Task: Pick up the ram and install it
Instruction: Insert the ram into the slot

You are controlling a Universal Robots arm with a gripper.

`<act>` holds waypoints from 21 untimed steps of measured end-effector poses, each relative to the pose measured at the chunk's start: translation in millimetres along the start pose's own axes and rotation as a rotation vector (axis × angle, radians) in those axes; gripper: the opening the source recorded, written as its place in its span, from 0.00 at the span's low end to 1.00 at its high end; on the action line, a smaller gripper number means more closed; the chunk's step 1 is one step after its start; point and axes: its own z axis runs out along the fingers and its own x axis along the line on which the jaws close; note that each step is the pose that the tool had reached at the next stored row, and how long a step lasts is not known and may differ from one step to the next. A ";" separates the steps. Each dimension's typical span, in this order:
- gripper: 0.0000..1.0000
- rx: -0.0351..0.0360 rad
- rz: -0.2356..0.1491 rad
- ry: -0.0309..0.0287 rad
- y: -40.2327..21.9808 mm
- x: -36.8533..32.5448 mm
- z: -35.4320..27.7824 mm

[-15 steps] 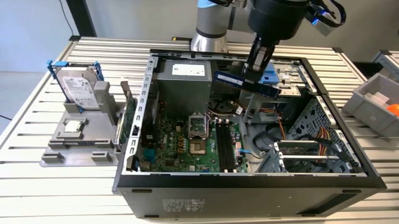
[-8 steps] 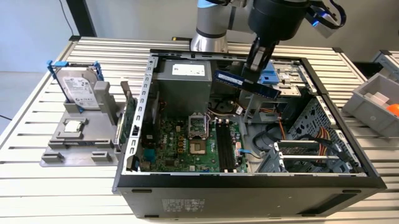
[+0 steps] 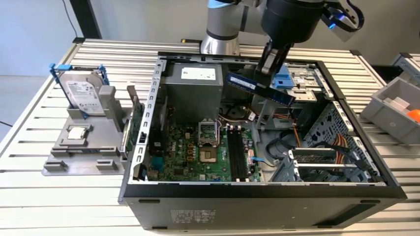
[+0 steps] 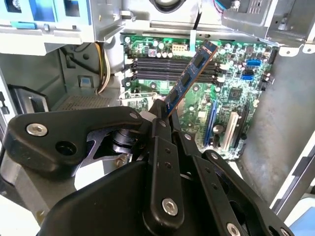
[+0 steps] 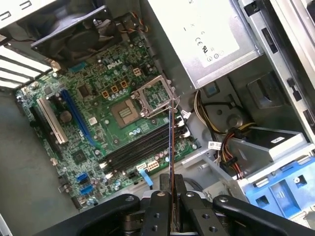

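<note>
Blue board and black chips mark the ram, and it is up in the air, pinched in the gripper over the open computer case. The black fingers are drawn in close on the stick's two flat faces, with only its thin board between them. In the second wrist view the ram juts out from the fingertips of the gripper at a slant. In the first wrist view it shows edge-on as a thin line running out of the gripper. From the exterior view the stick hangs tilted and touches nothing inside the case. Below the hand lies the green motherboard, and its long black memory slots sit beneath the free end of the ram, well apart from it. The open processor socket is just beyond those slots. The grey power supply stands close beside the hand, level with the held stick. Farther off from the hand, outside the case wall, a green card stands on edge. Past it is a grey stand carrying a small silver chip and an upright hard drive. On the hand's other side, beyond the case, is a grey bin.
</note>
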 end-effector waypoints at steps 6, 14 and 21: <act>0.00 0.0004 0.051 -0.0020 0.0 0.0 0.5; 0.00 0.0009 0.122 -0.0046 -0.1 0.0 1.0; 0.00 0.0016 0.210 -0.0079 -0.1 0.0 1.5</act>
